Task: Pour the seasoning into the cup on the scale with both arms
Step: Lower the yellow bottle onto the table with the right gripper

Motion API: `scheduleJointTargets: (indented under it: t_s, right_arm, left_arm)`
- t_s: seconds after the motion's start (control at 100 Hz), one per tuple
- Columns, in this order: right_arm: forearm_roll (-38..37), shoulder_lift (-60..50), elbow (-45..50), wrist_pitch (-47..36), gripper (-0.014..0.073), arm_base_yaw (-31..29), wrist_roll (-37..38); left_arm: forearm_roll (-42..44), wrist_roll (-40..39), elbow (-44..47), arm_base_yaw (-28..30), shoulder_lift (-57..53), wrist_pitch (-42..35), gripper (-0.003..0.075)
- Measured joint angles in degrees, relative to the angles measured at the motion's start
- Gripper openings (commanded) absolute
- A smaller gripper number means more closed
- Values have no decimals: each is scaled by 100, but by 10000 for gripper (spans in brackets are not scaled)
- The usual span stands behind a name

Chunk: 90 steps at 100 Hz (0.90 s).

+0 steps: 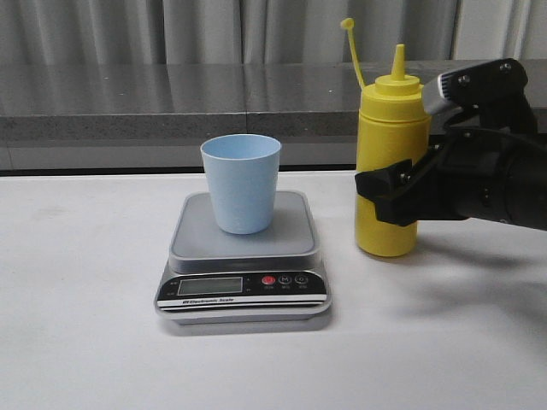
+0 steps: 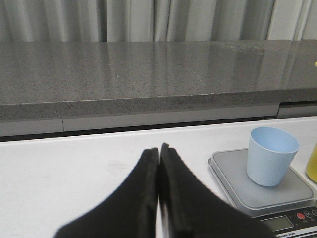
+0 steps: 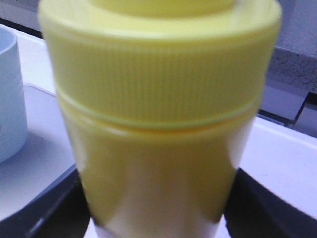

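Note:
The yellow seasoning bottle stands upright on the white table, right of the scale, with its small cap hanging off on the strap. My right gripper is closed around the bottle's middle, one finger on each side; the bottle fills the right wrist view between the fingers. The light blue cup stands upright on the scale. My left gripper is shut and empty, left of the scale and the cup. It is out of the front view.
A grey stone ledge runs along the back of the table, with curtains behind it. The scale's black front panel with its red button faces me. The cup's side shows beside the bottle in the right wrist view.

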Motion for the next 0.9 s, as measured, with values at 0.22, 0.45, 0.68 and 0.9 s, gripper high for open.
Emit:
scheduleJointTargets:
  t_s: [0.22, 0.45, 0.68, 0.9]
  right_arm:
    - [0, 166, -11, -145, 185, 0, 8]
    - [0, 285, -31, -316, 185, 0, 28]
    - [0, 293, -44, -320, 211, 0, 36]
    - [0, 293, -44, -320, 488, 0, 36]
  left_arm:
    - [0, 0, 0, 0, 0, 0, -18]
    - [0, 0, 0, 0, 0, 0, -18]
    - [0, 0, 0, 0, 0, 0, -18]
    - [0, 0, 0, 0, 0, 0, -18]
